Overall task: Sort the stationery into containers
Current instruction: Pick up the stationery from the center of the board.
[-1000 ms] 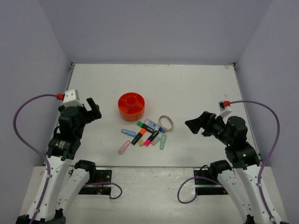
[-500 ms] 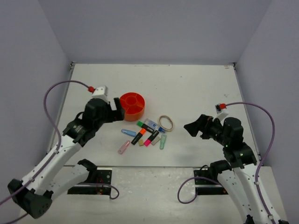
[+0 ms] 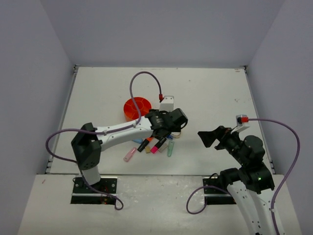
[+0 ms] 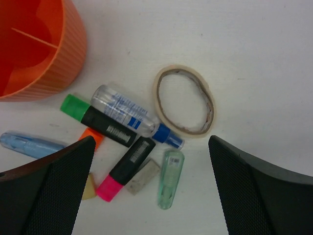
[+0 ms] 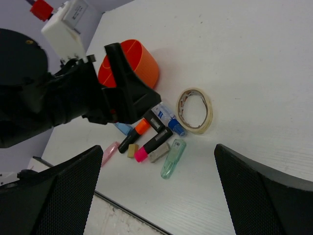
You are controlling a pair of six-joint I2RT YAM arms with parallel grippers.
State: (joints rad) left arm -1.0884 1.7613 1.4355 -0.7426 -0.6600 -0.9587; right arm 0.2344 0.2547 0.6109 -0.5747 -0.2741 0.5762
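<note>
The stationery lies in a loose pile: a beige tape ring (image 4: 184, 100), a green-ended highlighter (image 4: 98, 120), a blue-capped clear tube (image 4: 134, 115), a pink-ended highlighter (image 4: 124, 169), a green capsule (image 4: 170, 178), a blue capsule (image 4: 27, 144), and grey (image 4: 143, 175) and tan (image 4: 88, 188) blocks. A pink capsule (image 3: 129, 154) lies apart at the left. The orange organiser (image 3: 136, 107) stands just behind the pile. My left gripper (image 3: 172, 123) hovers open above the pile, holding nothing. To the right of the pile my right gripper (image 3: 208, 137) is open and empty, facing it.
The left arm (image 3: 117, 131) stretches across the table from its base to the pile, its cable (image 3: 144, 81) looping over the organiser. High walls (image 3: 73, 98) border the white table on three sides.
The left arm has swung from the far left across to above the pile, past the organiser. The right gripper has shifted slightly and stays open.
</note>
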